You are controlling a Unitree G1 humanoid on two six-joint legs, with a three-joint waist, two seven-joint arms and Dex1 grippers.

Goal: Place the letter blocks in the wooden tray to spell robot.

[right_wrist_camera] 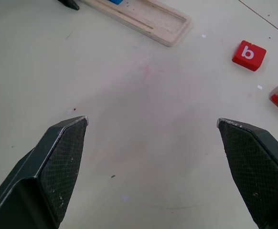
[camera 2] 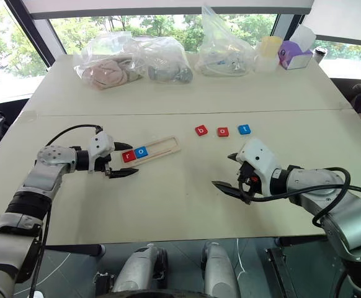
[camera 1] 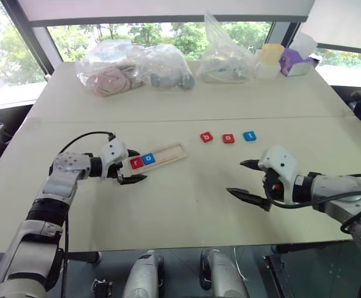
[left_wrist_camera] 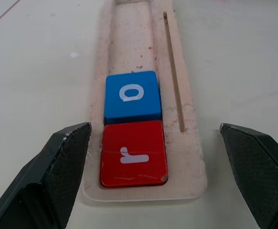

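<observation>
Arm links: silver-grey metal segments with rounded cylindrical joints, darker grey bands between sections.
Wrist housings: white angular plastic shells behind each gripper; a small red mark shows on the right one.
Left gripper (camera 1: pixel 131 166): two black tapered fingers, cross-hatched textured inner faces.
Right gripper (camera 1: pixel 249 180): two black pointed fingers, same textured faces, pale wear at the tips.
Cables: black, looping loosely over each forearm to the wrist.

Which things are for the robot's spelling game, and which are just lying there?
For the game:
red r block
blue o block
wooden tray
red b block
red o block
blue t block

Just lying there:
plastic bags
yellow cup
purple tissue box
</observation>
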